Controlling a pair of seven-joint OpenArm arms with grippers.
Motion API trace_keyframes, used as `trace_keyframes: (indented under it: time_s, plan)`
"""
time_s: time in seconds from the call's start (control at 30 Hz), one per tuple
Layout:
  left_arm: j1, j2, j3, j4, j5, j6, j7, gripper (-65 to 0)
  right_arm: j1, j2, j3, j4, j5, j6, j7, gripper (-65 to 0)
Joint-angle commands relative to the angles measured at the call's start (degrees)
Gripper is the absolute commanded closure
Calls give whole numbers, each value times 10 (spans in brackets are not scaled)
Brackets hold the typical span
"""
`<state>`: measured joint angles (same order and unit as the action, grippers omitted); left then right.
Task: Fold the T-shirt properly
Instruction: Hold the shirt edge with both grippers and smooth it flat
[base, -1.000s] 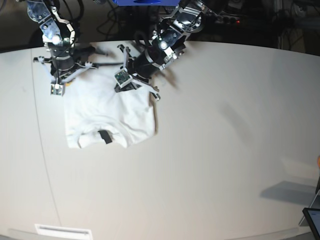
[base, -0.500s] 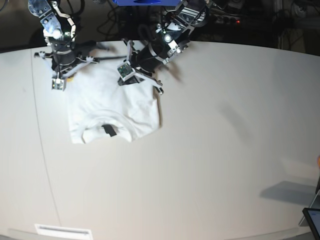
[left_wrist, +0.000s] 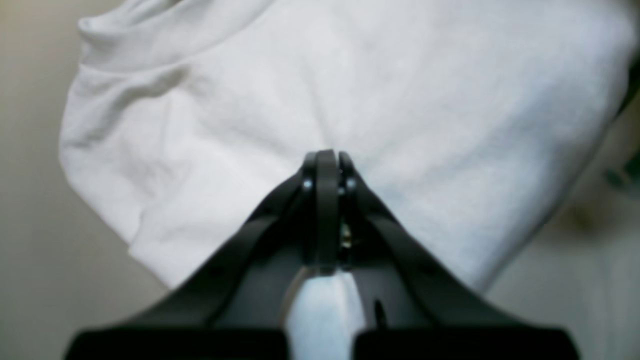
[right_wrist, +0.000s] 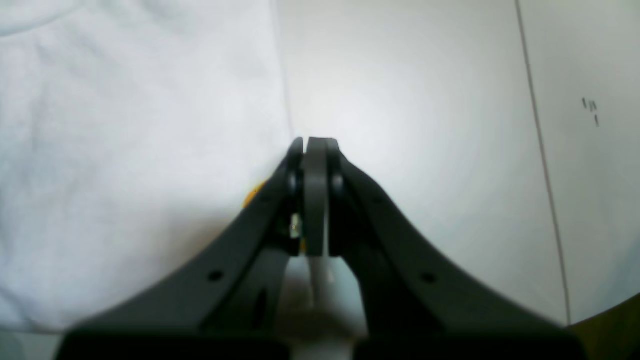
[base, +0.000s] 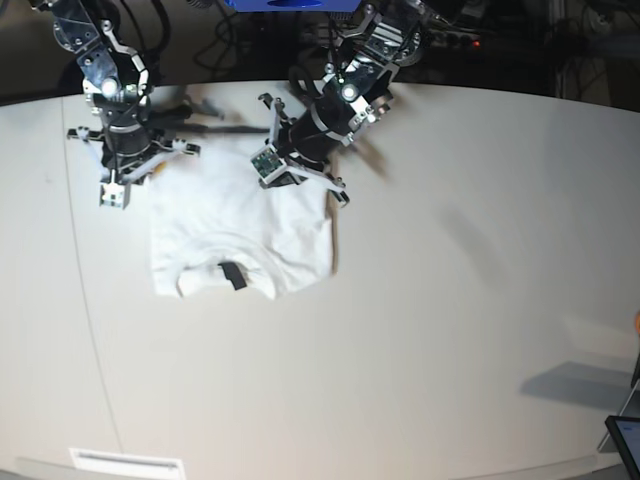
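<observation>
At the far left of the bench (base: 450, 330) the right claw (base: 122, 172) is shut just beside a corner of the T-shirt (base: 240, 235) — the left claw (base: 290, 178) is clenched on one, it seems. Uneven pulling could skew or bunch the cloth. It lies folded, plain white side up, black label (base: 234, 275) showing.

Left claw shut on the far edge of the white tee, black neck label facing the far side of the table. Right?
Not quite. The black neck label sits at the near edge of the T-shirt, away from the arms, as the base view shows. The rest holds: the left claw is shut at the shirt's far edge.
</observation>
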<state>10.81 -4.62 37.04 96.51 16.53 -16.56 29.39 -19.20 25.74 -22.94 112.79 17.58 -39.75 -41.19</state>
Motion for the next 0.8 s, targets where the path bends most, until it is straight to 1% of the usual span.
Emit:
trace_keyframes:
  time_s: [0.0,0.07,0.17,0.43,0.5,0.57,0.63,0.77]
  plan:
    - [-10,4,-1,21,5,3,7,0,4,5,0,17,-9,-3,14,-1]
    - [-15,12,0,33,5,3,19,0,4,5,-1,20,-9,-3,16,-1]
    - [-17,14,0,64,5,3,21,0,9,5,-3,20,-9,-3,16,-1]
    - [1,13,-1,106,9,3,22,0,47,8,-94,26,-9,-3,18,-1]
    - [8,4,-1,111,9,3,22,0,62,8,-124,26,-9,-3,18,-1]
    - [19,-5,-14,113,9,3,22,0,75,8,-152,26,-10,-3,18,-1]
    - [24,-6,-29,112,9,3,22,0,81,6,-164,26,-10,-3,17,-1]
    - [41,-7,-65,112,9,3,22,0,77,4,-165,24,-10,-3,17,-1]
